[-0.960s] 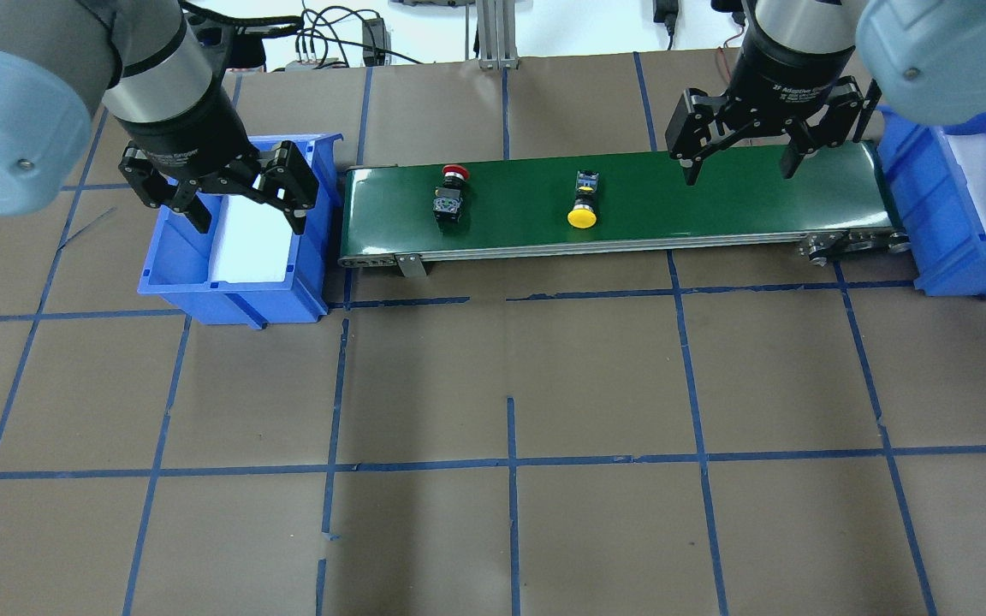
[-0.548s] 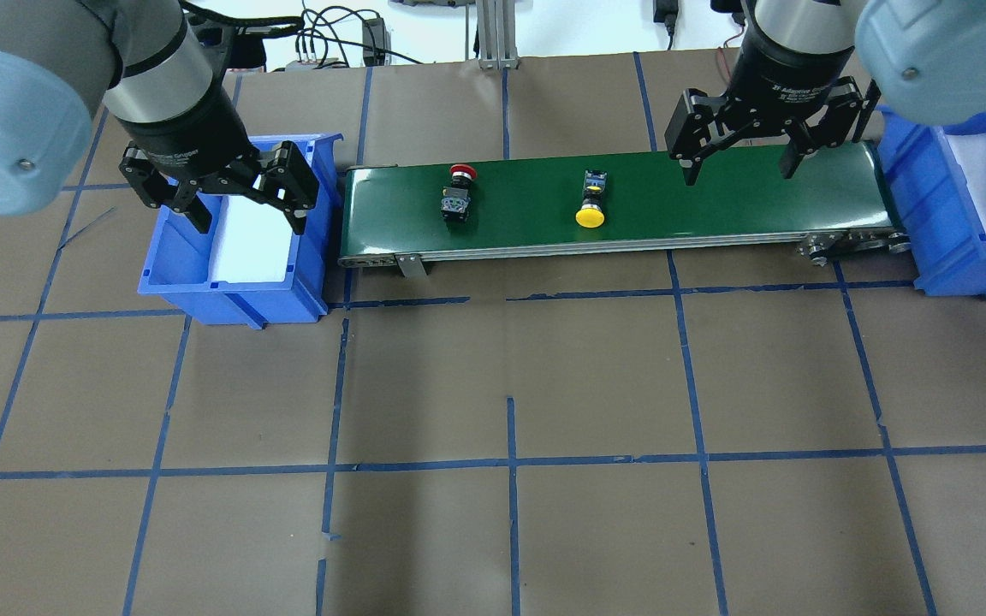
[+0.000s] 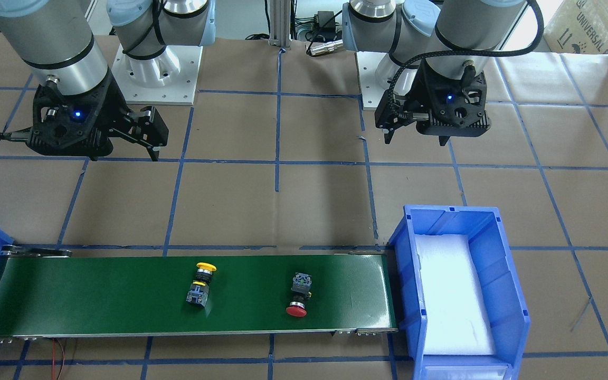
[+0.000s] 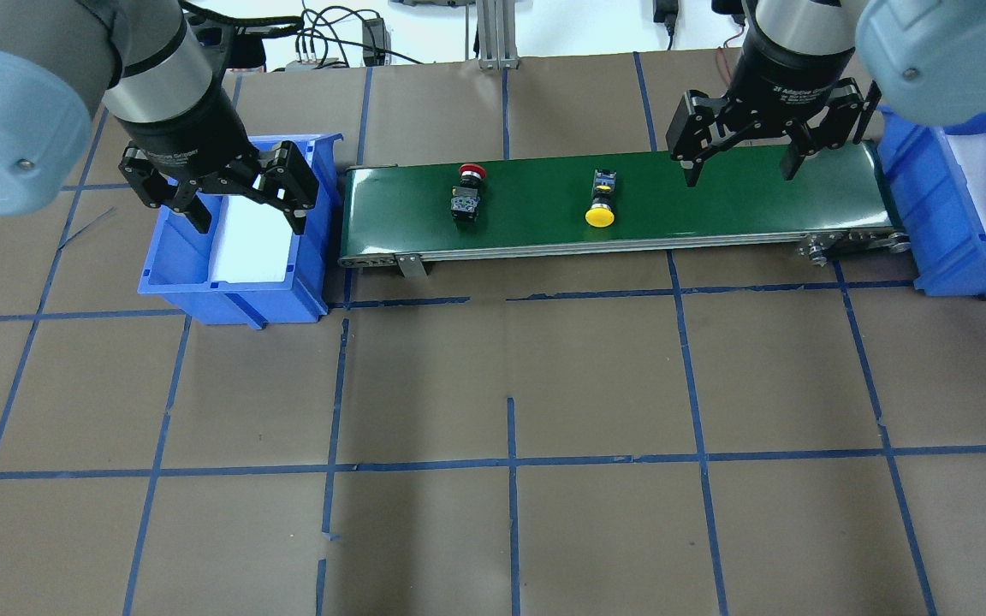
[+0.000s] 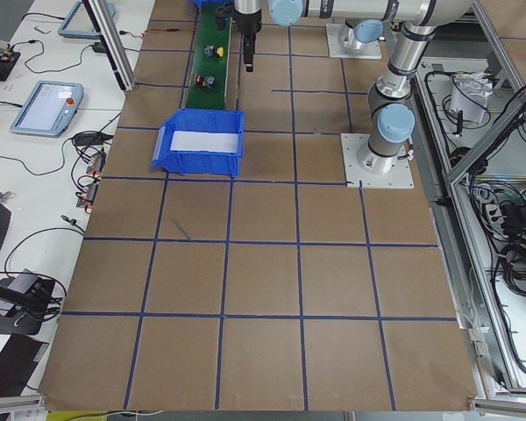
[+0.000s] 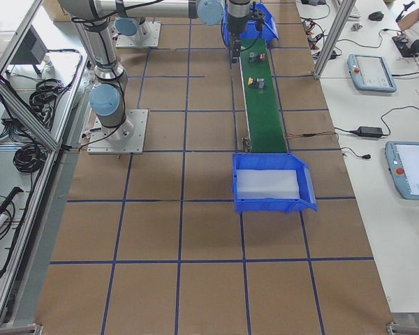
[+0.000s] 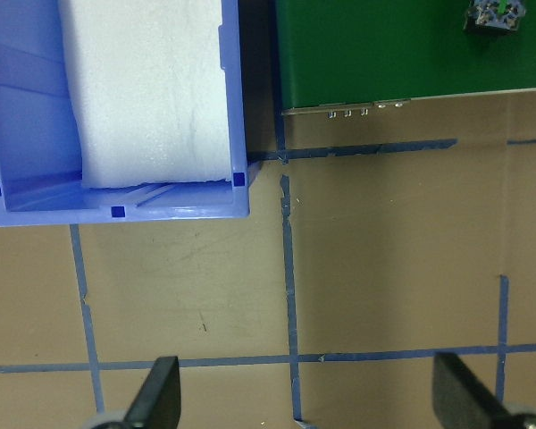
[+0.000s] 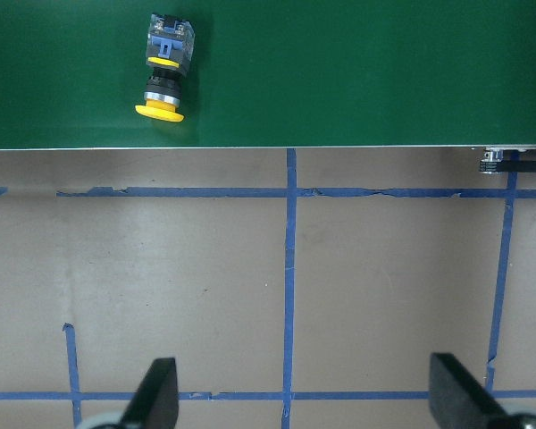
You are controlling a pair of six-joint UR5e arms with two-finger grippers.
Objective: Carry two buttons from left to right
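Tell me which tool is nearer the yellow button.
Right. The right tool hangs open a short way along the belt from the yellow button; the left tool hangs by the blue bin beyond the belt's other end, past the red button.

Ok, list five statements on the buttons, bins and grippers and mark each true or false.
1. The red button and the yellow button both lie on the belt. True.
2. The red button is nearer the right bin than the yellow one. False: the yellow one is nearer.
3. The right gripper is shut on the yellow button. False: it is open, empty and apart from it.
4. The left gripper is open and empty. True.
5. The left bin holds a button. False: only white foam shows in it.
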